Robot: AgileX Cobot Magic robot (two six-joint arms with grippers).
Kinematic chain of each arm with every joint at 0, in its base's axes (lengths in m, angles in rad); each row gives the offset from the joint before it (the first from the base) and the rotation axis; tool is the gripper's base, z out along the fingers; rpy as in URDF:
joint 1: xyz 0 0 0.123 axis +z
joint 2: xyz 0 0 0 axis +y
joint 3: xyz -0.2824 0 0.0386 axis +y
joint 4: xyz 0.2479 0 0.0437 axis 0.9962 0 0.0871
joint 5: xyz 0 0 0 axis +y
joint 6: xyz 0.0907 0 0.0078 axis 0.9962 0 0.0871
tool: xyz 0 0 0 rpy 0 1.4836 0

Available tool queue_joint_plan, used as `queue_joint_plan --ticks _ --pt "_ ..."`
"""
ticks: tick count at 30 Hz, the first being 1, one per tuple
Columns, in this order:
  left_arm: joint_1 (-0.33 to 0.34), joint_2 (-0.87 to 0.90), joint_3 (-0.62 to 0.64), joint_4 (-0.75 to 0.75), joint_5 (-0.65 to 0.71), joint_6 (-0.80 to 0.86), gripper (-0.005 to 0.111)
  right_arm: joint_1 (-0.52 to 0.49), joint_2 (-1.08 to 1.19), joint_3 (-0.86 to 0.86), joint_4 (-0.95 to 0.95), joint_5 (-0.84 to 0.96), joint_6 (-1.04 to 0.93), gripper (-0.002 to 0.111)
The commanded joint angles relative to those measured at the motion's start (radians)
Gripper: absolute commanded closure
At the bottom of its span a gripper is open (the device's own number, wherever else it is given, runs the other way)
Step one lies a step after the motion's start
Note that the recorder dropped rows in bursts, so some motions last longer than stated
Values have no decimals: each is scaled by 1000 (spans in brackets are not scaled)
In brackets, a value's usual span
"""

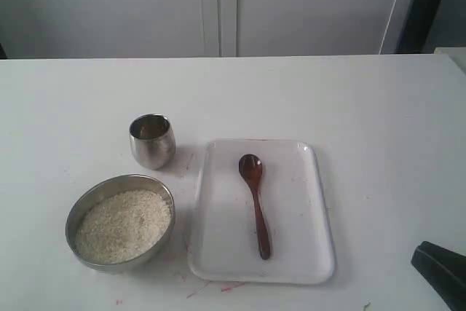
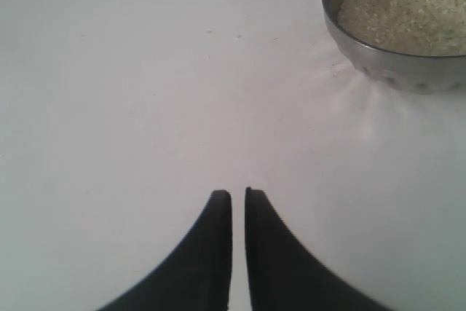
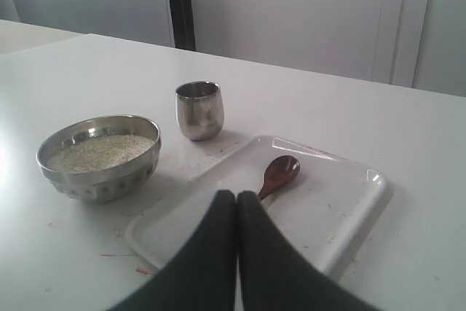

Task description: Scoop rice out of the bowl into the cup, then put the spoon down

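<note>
Spoon lies on tray: likely light, stiff; take its slim handle. Left gripper part open, right gripper closed, both empty.

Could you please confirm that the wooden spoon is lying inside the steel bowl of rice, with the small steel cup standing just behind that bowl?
Not quite. The spoon lies on the white tray beside the bowl, not inside it, as the exterior view shows. The rest holds: the bowl contains rice, and the cup stands just behind it.
</note>
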Motion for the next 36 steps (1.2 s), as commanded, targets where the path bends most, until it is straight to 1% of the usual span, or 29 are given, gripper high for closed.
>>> queue_joint_plan --ticks 1,14,18,20,28,36 --pt "-4 7 9 0 43 -6 92 -5 -4 5 0 -2 -12 108" --pt "-4 7 9 0 43 -6 92 -5 -4 5 0 -2 -12 108" --pt "-4 7 9 0 43 -6 92 -19 -4 5 1 -2 -12 108" --pt "-4 7 9 0 43 -6 92 -50 -4 5 1 -2 -12 108" --pt "-4 7 9 0 43 -6 92 -236 -4 5 3 -2 -12 108" --pt "-4 7 9 0 43 -6 92 -393 -4 5 3 -2 -12 108"
